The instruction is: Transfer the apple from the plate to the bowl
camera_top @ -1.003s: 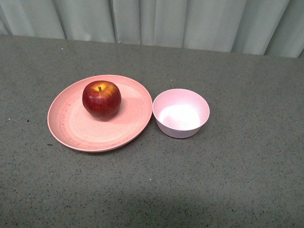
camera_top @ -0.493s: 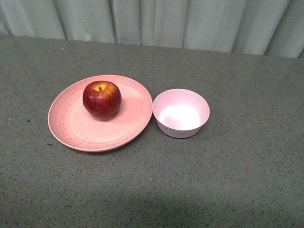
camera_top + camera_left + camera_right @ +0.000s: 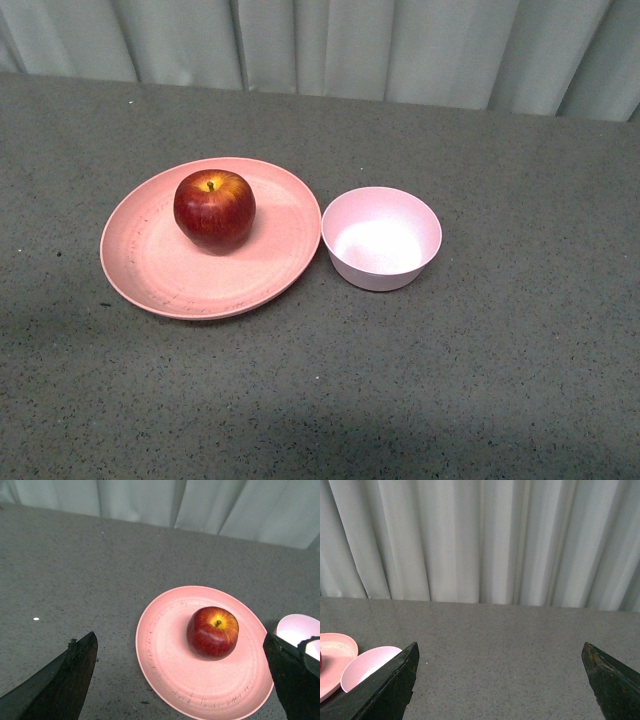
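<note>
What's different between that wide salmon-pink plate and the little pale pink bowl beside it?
The wide salmon-pink round plate is shallow and much broader; the small pale pink bowl is deeper, with sloping sides. The plate is a warmer pink than the lilac-tinted bowl. The plate holds a glossy dark-red apple; the bowl is empty. Both are round and stand upright on the grey table.

Black, wedge-shaped gripper fingers (image 3: 60,685); matte, faintly scuffed edges
</note>
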